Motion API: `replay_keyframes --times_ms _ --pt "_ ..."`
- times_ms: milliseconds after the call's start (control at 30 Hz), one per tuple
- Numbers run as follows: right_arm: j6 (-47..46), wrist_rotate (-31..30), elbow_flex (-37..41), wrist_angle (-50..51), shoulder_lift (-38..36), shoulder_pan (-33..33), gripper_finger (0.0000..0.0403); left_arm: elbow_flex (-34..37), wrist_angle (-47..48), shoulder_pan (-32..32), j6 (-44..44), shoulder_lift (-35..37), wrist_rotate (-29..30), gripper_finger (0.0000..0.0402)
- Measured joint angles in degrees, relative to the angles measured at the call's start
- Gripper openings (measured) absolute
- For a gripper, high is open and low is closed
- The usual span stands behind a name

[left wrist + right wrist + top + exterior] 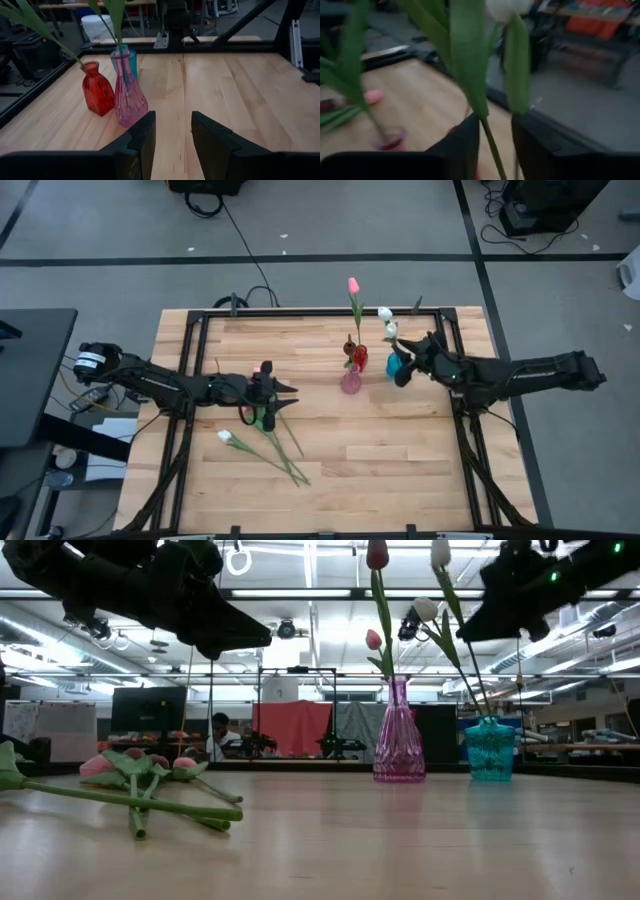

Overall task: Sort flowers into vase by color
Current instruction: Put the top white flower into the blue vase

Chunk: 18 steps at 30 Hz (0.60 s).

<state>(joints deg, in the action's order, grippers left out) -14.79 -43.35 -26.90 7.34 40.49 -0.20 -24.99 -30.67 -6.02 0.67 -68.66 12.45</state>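
On the left half of the wooden desk [380,470], the left hand [285,393] hovers above the boards with its two dark fingers [142,137] parted and nothing between them. Just below it in the overhead picture lie the loose flowers [265,442] — a white-headed tulip [226,436] and others with long green stems crossing one another, flat on the wood.

Near the far middle of the desk stand three vases close together: a red vase [359,358], a pink ribbed vase [350,383] just in front of it, and a teal vase [394,366] to their right. A tall pink tulip [353,285] rises from this cluster, and the low view shows a dark-red-headed stem standing in the pink vase.

Farther right, white tulips [386,320] stand in the teal vase. The right hand [404,358] is just beside that vase — its fingers [465,145] stand apart on either side of a green stem [492,145], not pressed onto it, with a white head directly ahead.
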Motion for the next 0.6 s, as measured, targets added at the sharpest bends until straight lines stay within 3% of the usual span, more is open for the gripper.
replay_keyframes --times_ms 100,233,433,600 --pt "-6.72 5.42 -6.73 13.37 0.11 -0.05 0.0155 0.0 2.28 0.0 -0.11 0.43 -0.02 0.0132" --pt "-12.51 7.18 -10.87 25.94 1.12 0.13 0.0165 0.0 1.93 0.0 -0.28 0.48 -0.02 0.0132" --pt "-12.38 7.03 -11.1 30.62 1.68 -0.96 0.0164 0.0 0.26 0.0 -0.1 0.48 0.0 0.0132" --pt "-12.58 7.5 -16.38 35.57 1.66 -3.55 0.0162 0.0 0.77 0.0 -0.04 0.48 0.0 0.0132"
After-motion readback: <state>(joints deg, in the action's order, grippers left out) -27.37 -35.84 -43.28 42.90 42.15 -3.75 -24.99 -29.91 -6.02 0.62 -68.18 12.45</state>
